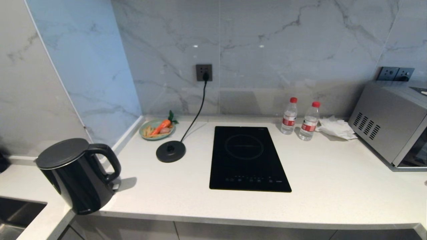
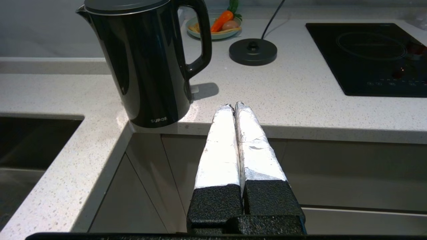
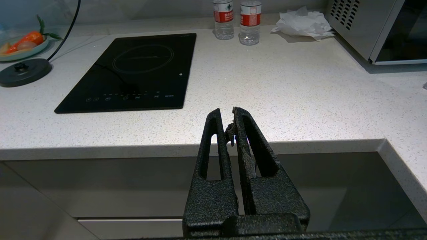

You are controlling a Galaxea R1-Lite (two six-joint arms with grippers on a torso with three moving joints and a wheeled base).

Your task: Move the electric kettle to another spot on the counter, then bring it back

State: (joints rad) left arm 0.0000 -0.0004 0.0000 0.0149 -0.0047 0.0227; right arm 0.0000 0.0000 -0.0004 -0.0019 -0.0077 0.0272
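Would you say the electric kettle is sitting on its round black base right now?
No, the electric kettle stands on the counter near its front corner, apart from the empty base disc.

glossy black electric kettle (image 1: 78, 175) upright, lid shut, at counter (image 1: 333, 186) corner edge.

Black electric kettle (image 1: 78, 175) upright at the white counter's (image 1: 333, 186) front left corner, well apart from its corded base disc (image 1: 170, 151), induction hob (image 1: 248, 159) centre, two water bottles (image 1: 299, 119) behind.
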